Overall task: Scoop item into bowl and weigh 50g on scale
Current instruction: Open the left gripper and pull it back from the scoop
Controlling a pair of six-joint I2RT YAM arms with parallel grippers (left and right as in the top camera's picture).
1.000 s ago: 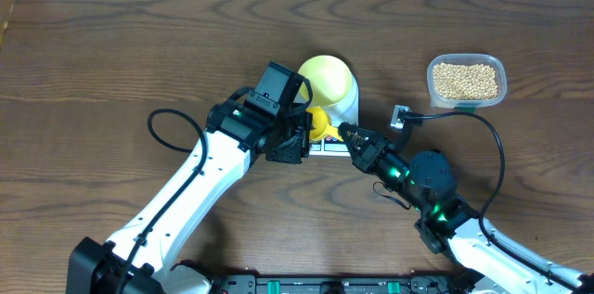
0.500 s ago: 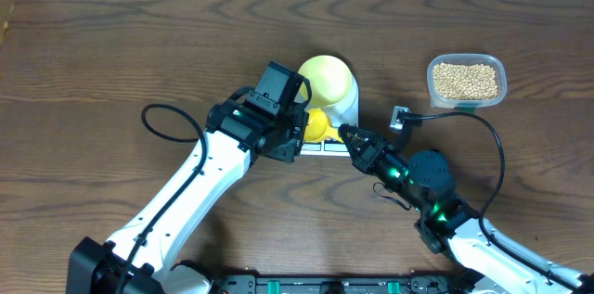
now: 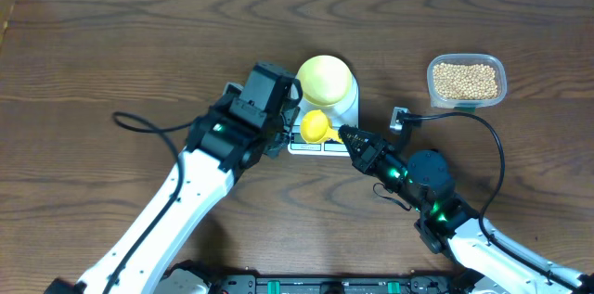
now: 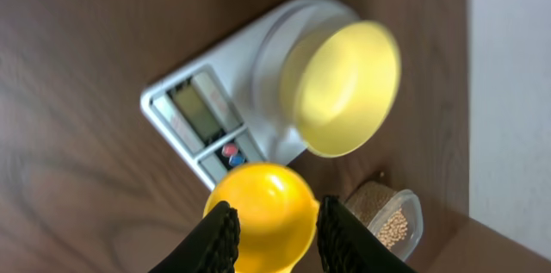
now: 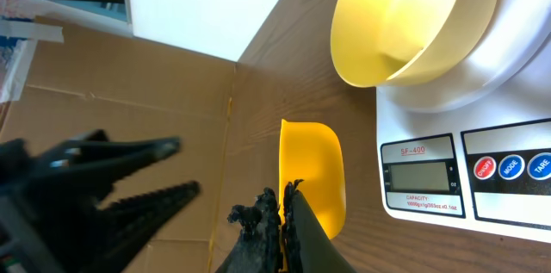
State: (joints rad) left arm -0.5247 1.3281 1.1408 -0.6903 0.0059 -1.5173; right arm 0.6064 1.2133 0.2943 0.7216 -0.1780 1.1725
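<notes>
The overhead camera looks straight down from afar on the whole worktop (image 3: 111,44), the left wrist camera looks down from nearer above the scale (image 4: 185,114), and the right wrist camera looks closely from the scale's front, all three sharing scale, bowl (image 4: 344,88) and scoop (image 4: 258,208).

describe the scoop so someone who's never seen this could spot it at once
Find the white scale near the centre. The scoop is at its front edge, by the display. It is bright yellow and smaller than the pale yellow bowl on the scale.
</notes>
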